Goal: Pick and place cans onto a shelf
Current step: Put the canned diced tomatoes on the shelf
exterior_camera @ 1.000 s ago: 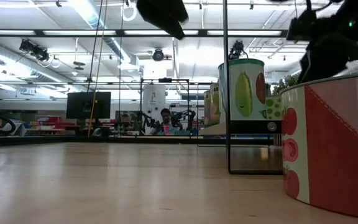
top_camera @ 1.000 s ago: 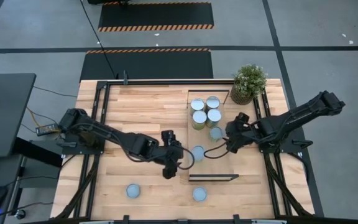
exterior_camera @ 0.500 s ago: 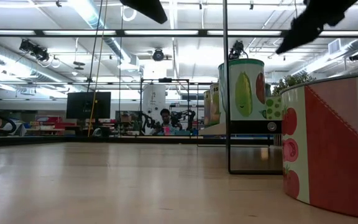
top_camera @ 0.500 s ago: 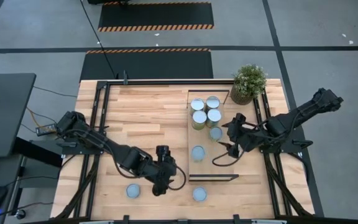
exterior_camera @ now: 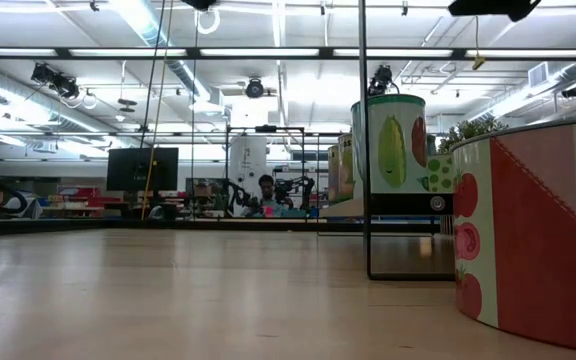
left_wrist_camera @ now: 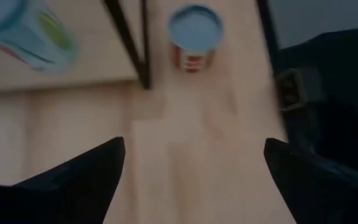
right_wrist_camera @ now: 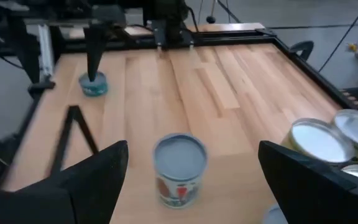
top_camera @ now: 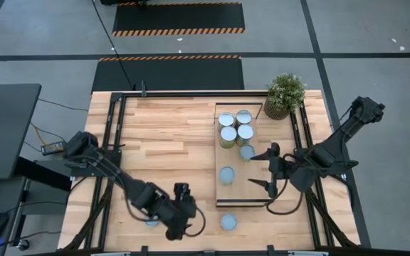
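Observation:
The shelf (top_camera: 221, 192) lies on the right half of the table. Several cans stand on it: a cluster at its far end (top_camera: 235, 125), one (top_camera: 247, 151) just in front of it and one (top_camera: 226, 175) in the middle. Another can (top_camera: 228, 222) stands on the table near the front edge, also seen in the left wrist view (left_wrist_camera: 194, 37). My left gripper (top_camera: 195, 224) is open and empty, just left of that can. My right gripper (top_camera: 260, 171) is open and empty at the shelf's right side, facing the middle can (right_wrist_camera: 179, 168).
A potted plant (top_camera: 285, 96) stands at the far right corner. One more can (right_wrist_camera: 93, 84) stands on the table near the front left, mostly under my left arm in the high view. Dark frame rails (top_camera: 112, 142) run along both table sides. A large can (exterior_camera: 538, 240) fills the low view's right.
My left gripper has drawn back from the middle can on the shelf, toward the table's near edge and a little left. My right gripper has risen and moved toward the table's near edge. The cans have stayed in place.

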